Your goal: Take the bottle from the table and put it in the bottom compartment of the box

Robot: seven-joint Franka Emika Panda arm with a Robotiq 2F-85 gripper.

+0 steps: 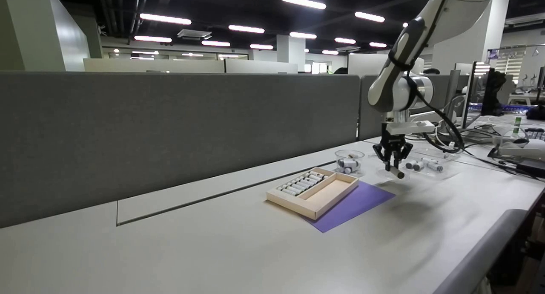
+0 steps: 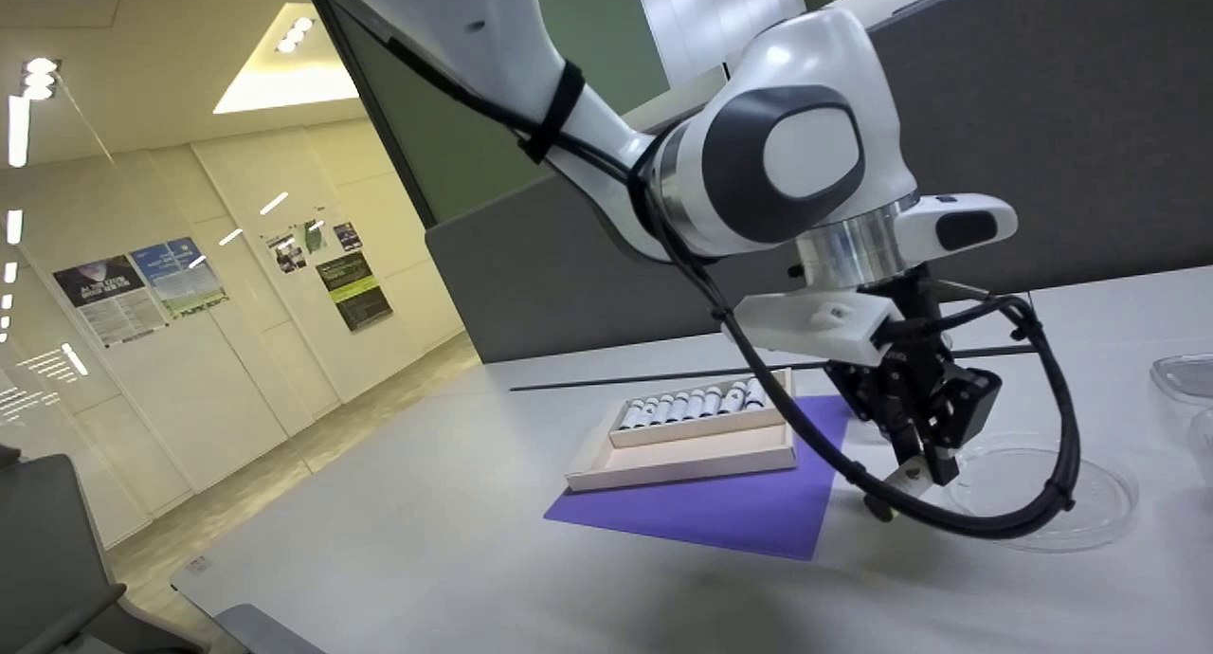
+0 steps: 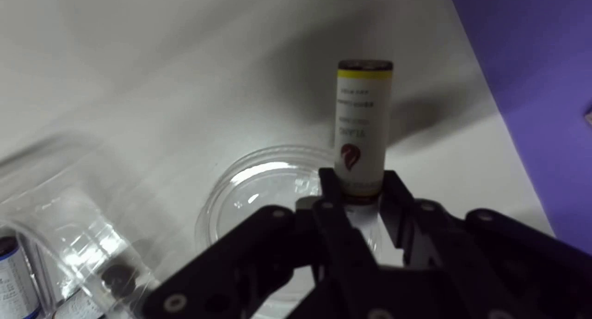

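My gripper (image 3: pixel 360 182) is shut on one end of the bottle (image 3: pixel 363 129), a small vial with a white label, a yellow band and a dark base. In an exterior view the gripper (image 1: pixel 392 164) holds the bottle (image 1: pixel 397 172) tilted above the table (image 1: pixel 213 247). The bottle (image 2: pixel 912 479) also shows in an exterior view, partly behind a cable. The light-wood box (image 1: pixel 294 203) lies beside the gripper, partly on a purple mat. One compartment holds a row of several bottles; the wider compartment (image 1: pixel 328 190) is bare. The box (image 2: pixel 682 472) is almost out of the wrist view.
A clear round dish (image 2: pixel 1109 521) lies under the gripper. A clear cup (image 1: pixel 349 161) with vials stands behind the box. More vials (image 1: pixel 425 164) lie in clear containers beyond the gripper. The purple mat (image 1: pixel 353 208) lies under the box. A grey partition (image 1: pixel 191 128) backs the table.
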